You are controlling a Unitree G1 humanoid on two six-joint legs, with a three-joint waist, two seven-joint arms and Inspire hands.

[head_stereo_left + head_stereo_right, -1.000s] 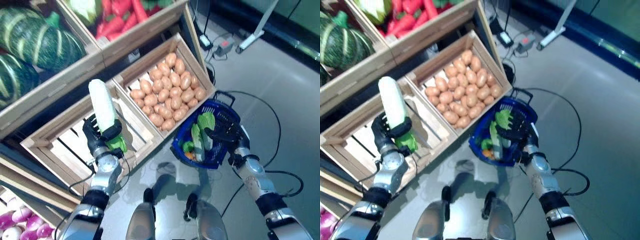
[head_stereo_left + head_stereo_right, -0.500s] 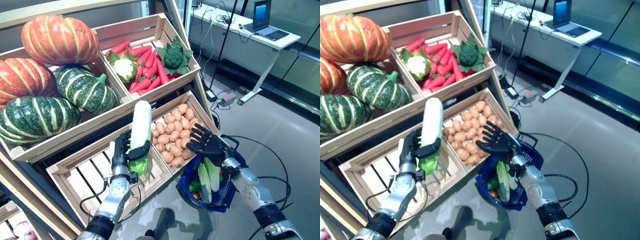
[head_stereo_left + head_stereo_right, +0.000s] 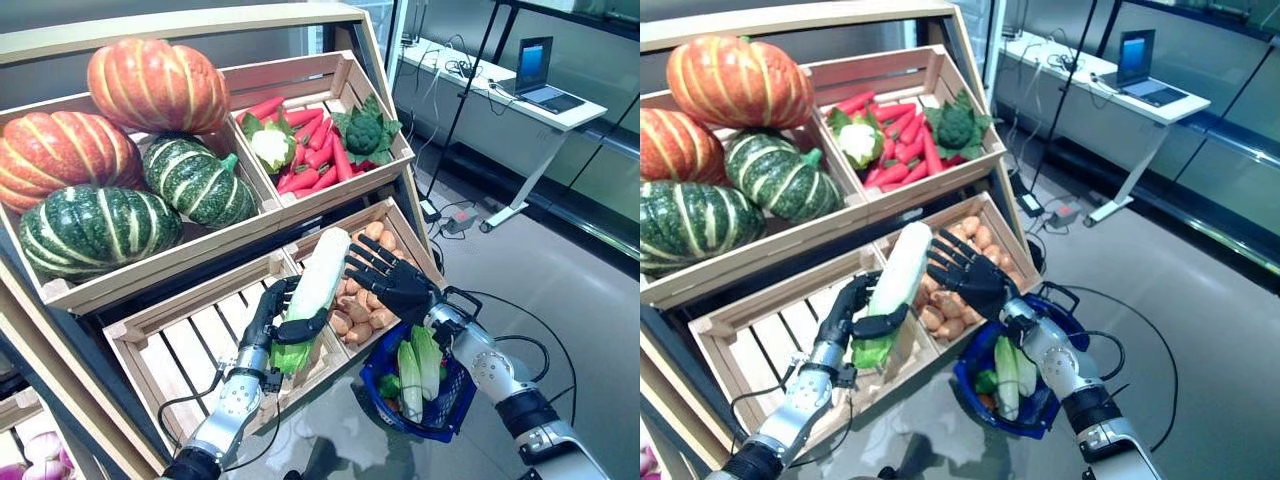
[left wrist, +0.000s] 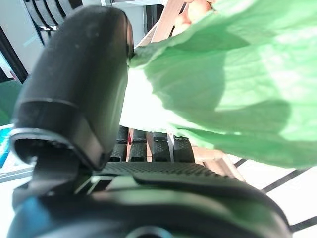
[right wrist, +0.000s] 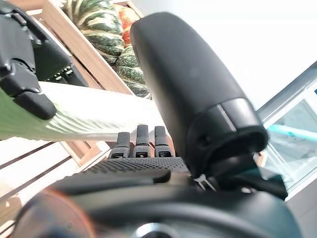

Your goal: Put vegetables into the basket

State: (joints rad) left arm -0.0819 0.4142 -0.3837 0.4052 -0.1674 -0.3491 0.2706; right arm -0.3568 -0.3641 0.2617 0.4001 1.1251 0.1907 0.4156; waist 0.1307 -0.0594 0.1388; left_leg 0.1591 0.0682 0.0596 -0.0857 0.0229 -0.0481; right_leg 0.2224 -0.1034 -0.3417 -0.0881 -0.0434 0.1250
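My left hand [image 3: 268, 322] is shut on a long pale cabbage with green leaves at its base [image 3: 315, 288], holding it tilted over the lower crates; the cabbage also shows in the left wrist view [image 4: 218, 84] and the right wrist view [image 5: 99, 116]. My right hand [image 3: 392, 284] is open with its fingers spread, right beside the cabbage's upper end, above the crate of potatoes. The blue basket [image 3: 450, 405] stands on the floor below the right hand and holds green leafy vegetables [image 3: 418, 362] and something orange [image 3: 986, 401].
A wooden stand fills the left: an empty slatted crate [image 3: 190, 345] under my left hand, the potato crate [image 3: 385, 222] beside it, upper shelf crates [image 3: 300, 90] behind. A white desk with a laptop [image 3: 540, 85] stands at the back right. Cables lie on the grey floor [image 3: 560, 290].
My left hand has tilted the cabbage to the right, toward my right hand. My right hand has moved left and up to the cabbage's upper end. The camera has tilted up a lot.
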